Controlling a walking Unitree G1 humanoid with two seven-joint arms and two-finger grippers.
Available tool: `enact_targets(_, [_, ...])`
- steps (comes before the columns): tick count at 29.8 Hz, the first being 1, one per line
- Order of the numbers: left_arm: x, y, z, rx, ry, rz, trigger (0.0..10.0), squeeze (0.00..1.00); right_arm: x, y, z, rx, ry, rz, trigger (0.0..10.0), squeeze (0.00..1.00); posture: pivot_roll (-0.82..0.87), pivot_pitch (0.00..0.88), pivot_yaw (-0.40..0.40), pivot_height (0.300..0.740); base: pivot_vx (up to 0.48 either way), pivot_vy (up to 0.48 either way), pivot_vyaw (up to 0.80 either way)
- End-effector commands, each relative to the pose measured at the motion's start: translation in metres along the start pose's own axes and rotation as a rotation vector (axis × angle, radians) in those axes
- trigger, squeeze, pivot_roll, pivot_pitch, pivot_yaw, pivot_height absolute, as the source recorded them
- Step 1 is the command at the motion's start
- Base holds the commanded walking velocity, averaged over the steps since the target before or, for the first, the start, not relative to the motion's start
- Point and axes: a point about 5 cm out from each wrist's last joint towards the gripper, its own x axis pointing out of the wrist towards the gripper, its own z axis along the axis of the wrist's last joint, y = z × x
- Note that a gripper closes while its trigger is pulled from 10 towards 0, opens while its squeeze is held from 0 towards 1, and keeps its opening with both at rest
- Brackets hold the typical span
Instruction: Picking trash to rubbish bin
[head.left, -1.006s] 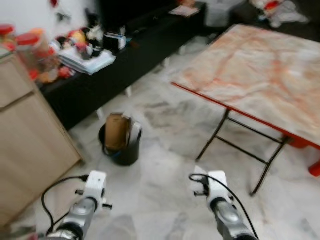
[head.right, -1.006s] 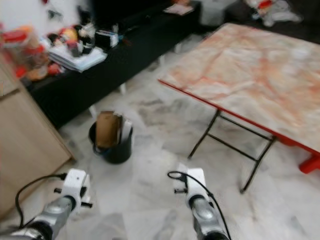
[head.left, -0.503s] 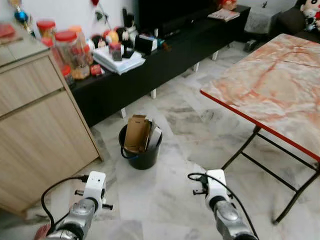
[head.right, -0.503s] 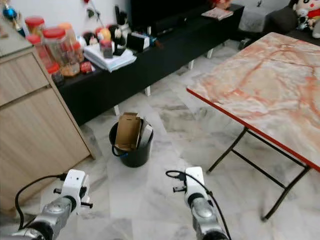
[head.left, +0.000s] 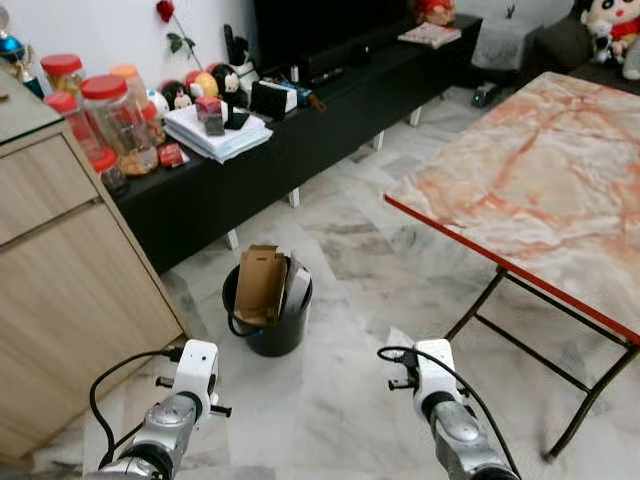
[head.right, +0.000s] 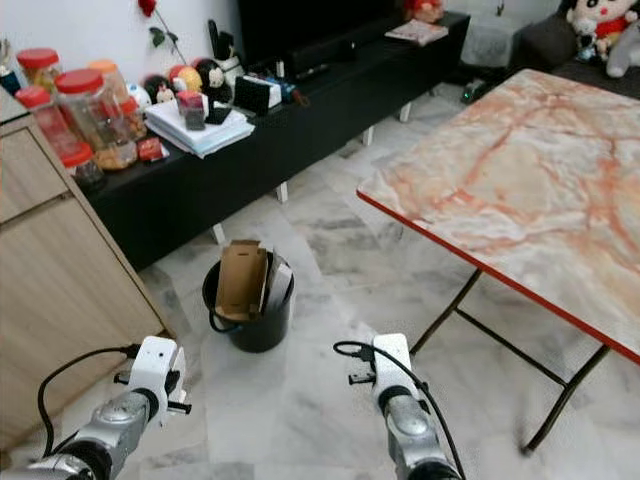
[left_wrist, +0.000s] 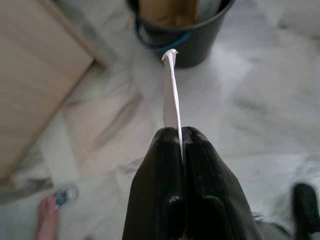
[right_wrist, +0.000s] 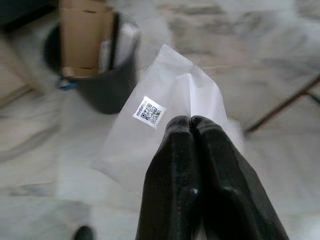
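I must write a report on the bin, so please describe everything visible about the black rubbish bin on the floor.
The black rubbish bin is a round, plastic-looking bucket that stands upright on the pale marble floor, near the wooden cabinet and in front of the low black TV bench. A thin handle hangs down at its front rim. It is already stuffed: a folded brown cardboard box sticks up above the rim, with greyish flat pieces beside it. Neither gripper touches it.

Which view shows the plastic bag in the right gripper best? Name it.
The right wrist view: the clear plastic bag spreads out flat beyond the right gripper, its QR label readable as a label. In the head views, a small pale corner peeks past the wrist.
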Motion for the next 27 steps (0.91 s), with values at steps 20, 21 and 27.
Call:
enact_targets(20, [0.0003,0.0022,0.0013,0.023,0.006,0.010,10.0,0.00,-0.0009,-0.0049,-0.0010,0.016,-0.001,-0.020,10.0,0.00,0.15,0.084,0.033,0.740,0.310,0.000,0.00])
enact_targets(21, [0.0003,0.0023,0.0014,0.023,0.006,0.010,10.0,0.00,-0.0009,-0.0049,-0.0010,0.016,-0.001,-0.021,10.0,0.00,0.15,0.084,0.033,0.740,0.296,0.000,0.00])
enact_targets(27, [0.0005,0.0023,0.0021,0.017,0.004,0.013,10.0,0.00,-0.0005,-0.0038,-0.0005,0.015,-0.001,-0.016,10.0,0.00,0.15,0.096,0.029,0.740,0.294,0.000,0.00])
